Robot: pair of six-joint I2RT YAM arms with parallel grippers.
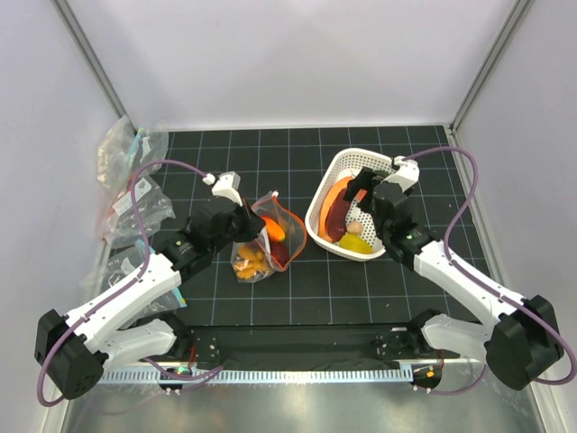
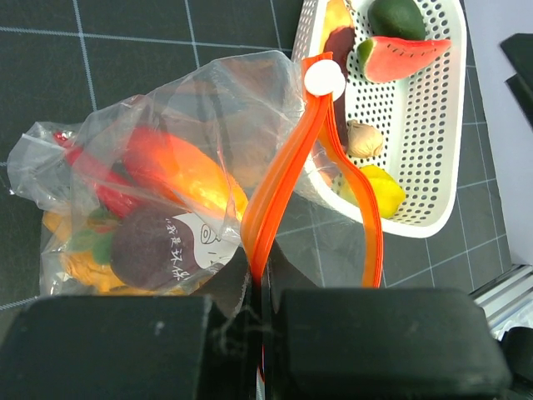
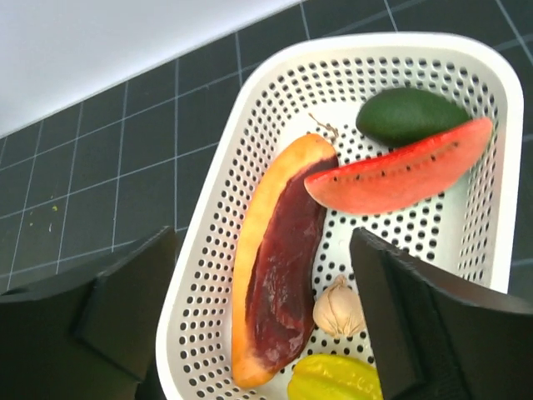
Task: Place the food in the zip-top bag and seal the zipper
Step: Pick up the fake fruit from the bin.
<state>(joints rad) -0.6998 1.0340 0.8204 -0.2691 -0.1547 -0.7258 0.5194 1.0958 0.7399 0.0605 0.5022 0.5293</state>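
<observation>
Far left, against the wall: heap of spare clear bags [image 1: 126, 185] on the dark gridded worktop [image 1: 306, 289], untouched.

Left gripper [image 2: 260, 304]: clenched tight on the zipper [image 2: 279, 187], pinching the strip near its lower end. No gap between the fingers in the left wrist view.

Zip-top bag [image 2: 158, 158]: left of worktop centre, just beside the basket.
- Thin, clear, crinkled plastic with patches of glare; small printed label with dark characters on one face.
- Mouth open, red-orange zipper split into two tracks: one straight up from the grip, the other bowed out to the right, joined again at the white slider [image 2: 324, 80] at the far end.
- Already inside: glossy orange-red piece [image 2: 179, 171], red chili [image 2: 87, 171], dark purple round piece [image 2: 150, 250], bits of green and yellow-orange low in the pouch.

White lattice basket [image 3: 208, 242]: right of centre. Holding more food:
- long slice [image 3: 279, 267] with orange rim and maroon face
- red watermelon wedge [image 3: 400, 175] with black seeds
- dark green avocado-like piece [image 3: 410, 115]
- pale garlic bulb [image 3: 337, 308]
- yellow star fruit [image 3: 333, 379]

Right gripper [image 3: 266, 325]: released, fingers spread wide above the basket, astride the long slice and the garlic. Nothing grasped; contact with the food impossible to tell
</observation>
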